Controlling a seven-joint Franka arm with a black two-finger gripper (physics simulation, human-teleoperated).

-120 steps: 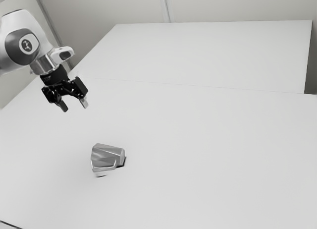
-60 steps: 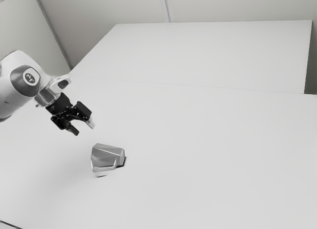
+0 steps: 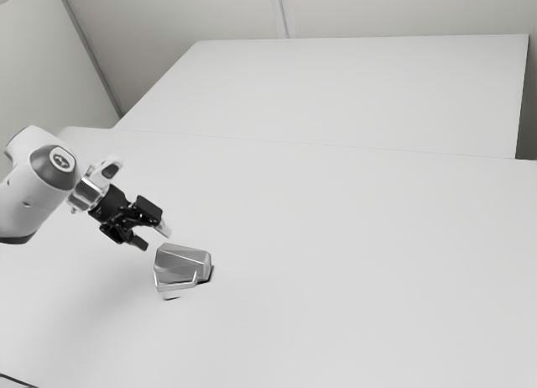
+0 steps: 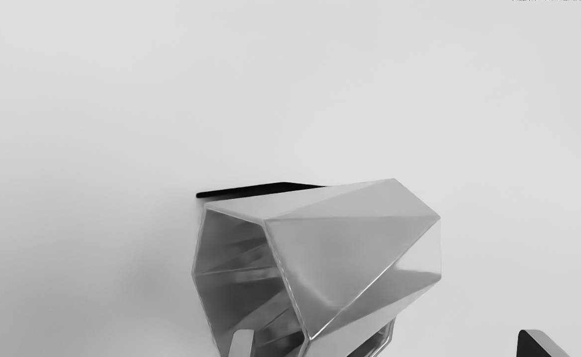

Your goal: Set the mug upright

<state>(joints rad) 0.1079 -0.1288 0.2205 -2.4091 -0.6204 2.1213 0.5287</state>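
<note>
My gripper (image 3: 154,238) is released, its 2 fingers (image 4: 241,343) spread, near the mug (image 3: 182,266) lying sideways on the table (image 3: 352,254).

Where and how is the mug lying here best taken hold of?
Probably by its wide rim, the pincer coming from the open end and straddling that edge. The mug lies on its side, flaring toward its mouth, which faces the exterior view's left, where the arm comes in, and the rim looks thin.
</note>
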